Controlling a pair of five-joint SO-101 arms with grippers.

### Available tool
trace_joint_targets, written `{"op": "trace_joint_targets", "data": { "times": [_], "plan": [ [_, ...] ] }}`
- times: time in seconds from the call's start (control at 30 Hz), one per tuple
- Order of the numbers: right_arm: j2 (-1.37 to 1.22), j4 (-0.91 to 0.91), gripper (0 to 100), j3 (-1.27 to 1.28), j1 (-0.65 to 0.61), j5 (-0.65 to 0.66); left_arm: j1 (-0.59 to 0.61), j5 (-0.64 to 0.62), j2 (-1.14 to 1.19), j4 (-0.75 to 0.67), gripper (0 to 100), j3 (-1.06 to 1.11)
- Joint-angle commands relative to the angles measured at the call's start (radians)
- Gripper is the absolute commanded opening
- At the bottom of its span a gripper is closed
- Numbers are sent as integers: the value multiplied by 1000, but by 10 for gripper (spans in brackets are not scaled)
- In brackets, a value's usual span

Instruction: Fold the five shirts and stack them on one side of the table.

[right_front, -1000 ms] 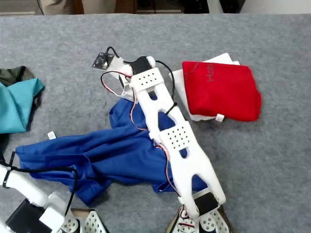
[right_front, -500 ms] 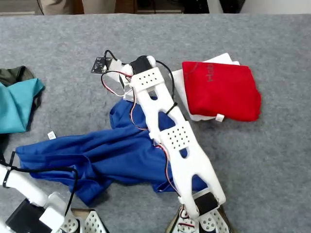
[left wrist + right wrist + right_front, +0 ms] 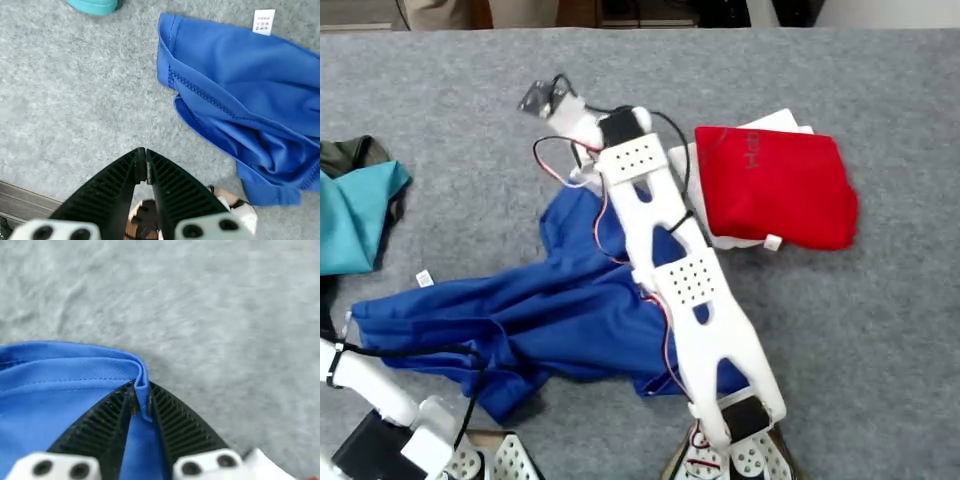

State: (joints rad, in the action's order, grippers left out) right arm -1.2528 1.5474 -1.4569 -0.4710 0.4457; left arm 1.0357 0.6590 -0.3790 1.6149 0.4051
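A blue shirt (image 3: pixel 550 310) lies spread and crumpled across the middle of the grey table. My right gripper (image 3: pixel 140 392) is shut on the blue shirt's (image 3: pixel 60 390) far edge, which is pinched between its black fingers; in the high view that gripper (image 3: pixel 582 175) sits at the shirt's upper corner, under the white arm. My left gripper (image 3: pixel 144 165) is shut with nothing in it, hovering over bare felt near the blue shirt's (image 3: pixel 240 100) hemmed corner and white tag (image 3: pixel 263 22). A folded red shirt (image 3: pixel 775 185) rests on a folded white one (image 3: pixel 692 180) at the right.
A teal shirt (image 3: pixel 355 215) and a dark green one (image 3: pixel 345 155) lie bunched at the left edge. The right arm (image 3: pixel 670 270) stretches diagonally over the blue shirt. The left arm's base (image 3: pixel 380 420) sits at the near left corner. Bare felt (image 3: pixel 880 340) lies at the near right.
My right gripper has closed on the blue shirt's upper corner and raised it slightly. The left arm has stayed put.
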Motion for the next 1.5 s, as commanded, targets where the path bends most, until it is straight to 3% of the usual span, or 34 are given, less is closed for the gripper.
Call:
{"op": "trace_joint_targets", "data": {
  "times": [0.0,0.13,0.27,0.53,0.73,0.93,1.2,1.47],
  "plan": [
    [74,11,1,-116,41,-80,-14,-6,-21,-160,19,132],
    [94,51,1,-176,54,-121,-58,-91,-21,-281,21,255],
    [91,87,1,-197,50,-120,-110,-241,-4,-304,29,259],
    [88,94,1,-188,54,-118,-55,-404,337,-310,98,11],
    [53,84,1,-189,47,-118,-112,-502,519,-132,81,-287],
    [-15,84,1,-199,53,-124,-210,-594,519,-2,47,-440],
    [-27,66,1,-194,51,-124,-269,-724,578,-87,75,-371],
    [-30,31,1,-188,54,-124,-261,-666,654,-126,73,-227]
  ]
}}
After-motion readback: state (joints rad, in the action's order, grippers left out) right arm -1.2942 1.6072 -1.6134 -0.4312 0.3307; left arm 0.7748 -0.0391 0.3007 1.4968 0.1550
